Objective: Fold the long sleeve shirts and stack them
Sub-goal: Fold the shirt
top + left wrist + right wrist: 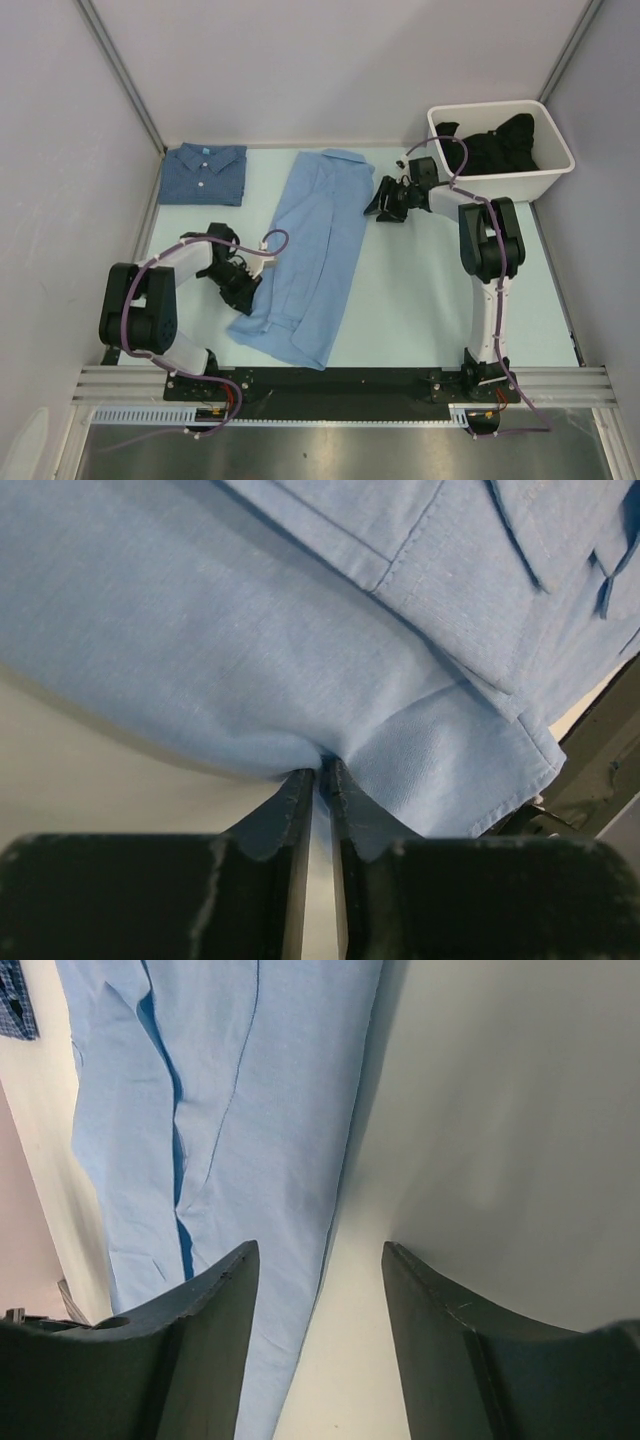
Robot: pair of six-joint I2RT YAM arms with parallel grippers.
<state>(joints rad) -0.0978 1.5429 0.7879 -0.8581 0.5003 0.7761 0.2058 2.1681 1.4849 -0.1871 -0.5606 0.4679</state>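
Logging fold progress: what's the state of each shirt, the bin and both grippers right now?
light blue shirt: folded narrow, stretched lengthwise on table
denim-blue shirt: folded, lying at far-left corner
white bin: holding black clothing
left gripper: jaws shut on light blue shirt's edge
right gripper: jaws open, empty

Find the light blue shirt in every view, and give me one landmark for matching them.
Top external: the light blue shirt lies lengthwise mid-table, collar at the far end.
Left wrist: the shirt fills the upper frame, a fold pinched in the jaws at bottom centre.
Right wrist: the shirt covers upper left and centre, reaching the bottom edge.
Shared landmark: the pale table bordering the shirt's edge.
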